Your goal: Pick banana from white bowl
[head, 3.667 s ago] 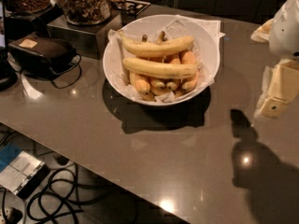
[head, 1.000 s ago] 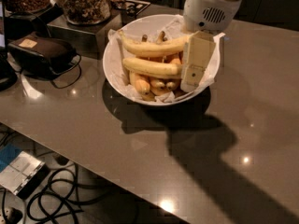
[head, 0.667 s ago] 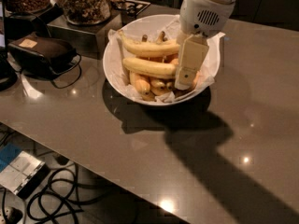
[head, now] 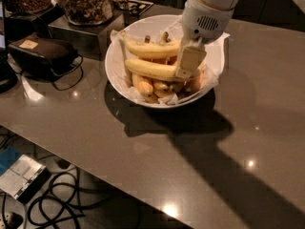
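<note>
The white bowl (head: 121, 56) stands on the grey table, lined with white paper and holding several bananas. The long, nearly straight pale-yellow banana (head: 150, 69) lies across the bowl's middle. A more curved long banana (head: 150, 49) lies behind it, and short plump orange-yellow bananas (head: 145, 86) lie below. My gripper (head: 189, 63) hangs from the white arm (head: 207, 13) and reaches down inside the bowl's right half. Its beige tip is at the right end of the straight banana. Contact cannot be told.
Glass jars of dark snacks (head: 88, 1) stand on a metal box (head: 81, 30) behind the bowl. A black device with a cable (head: 43, 54) lies at the left. The table's front edge runs diagonally. Cables (head: 71, 199) and a small box (head: 19, 175) lie on the floor.
The arm came from the table's right side to over the bowl. In the last second the gripper shifted left and lower, onto the right end of the long bananas.
</note>
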Robot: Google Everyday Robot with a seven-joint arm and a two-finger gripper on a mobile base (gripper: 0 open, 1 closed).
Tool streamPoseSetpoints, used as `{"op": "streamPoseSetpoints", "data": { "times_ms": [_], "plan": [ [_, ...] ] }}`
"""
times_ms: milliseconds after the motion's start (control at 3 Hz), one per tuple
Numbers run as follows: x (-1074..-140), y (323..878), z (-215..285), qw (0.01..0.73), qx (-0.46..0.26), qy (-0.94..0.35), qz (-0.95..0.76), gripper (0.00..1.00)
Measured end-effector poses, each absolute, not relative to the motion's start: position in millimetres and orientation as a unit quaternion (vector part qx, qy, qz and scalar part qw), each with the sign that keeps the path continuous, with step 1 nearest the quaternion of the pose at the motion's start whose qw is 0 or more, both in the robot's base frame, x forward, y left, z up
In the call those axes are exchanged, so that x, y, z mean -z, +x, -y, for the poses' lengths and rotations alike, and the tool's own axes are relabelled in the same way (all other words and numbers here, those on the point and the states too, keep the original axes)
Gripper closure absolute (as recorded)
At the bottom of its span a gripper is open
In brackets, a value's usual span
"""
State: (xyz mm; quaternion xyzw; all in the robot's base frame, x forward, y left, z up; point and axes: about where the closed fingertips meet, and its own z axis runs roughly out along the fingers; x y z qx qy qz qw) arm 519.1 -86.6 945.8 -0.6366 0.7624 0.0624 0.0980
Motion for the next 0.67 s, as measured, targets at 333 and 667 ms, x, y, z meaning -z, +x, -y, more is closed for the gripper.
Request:
{"op": "streamPoseSetpoints", "data": {
  "times_ms": [333,667],
  "plan": [
    [-945.4,520.5,85.8,0.094,-0.062,-0.637,-0.763,0.78],
    [-946.3,521.7,84.3,0.093,-0.06,-0.639,-0.761,0.7]
  ]
}}
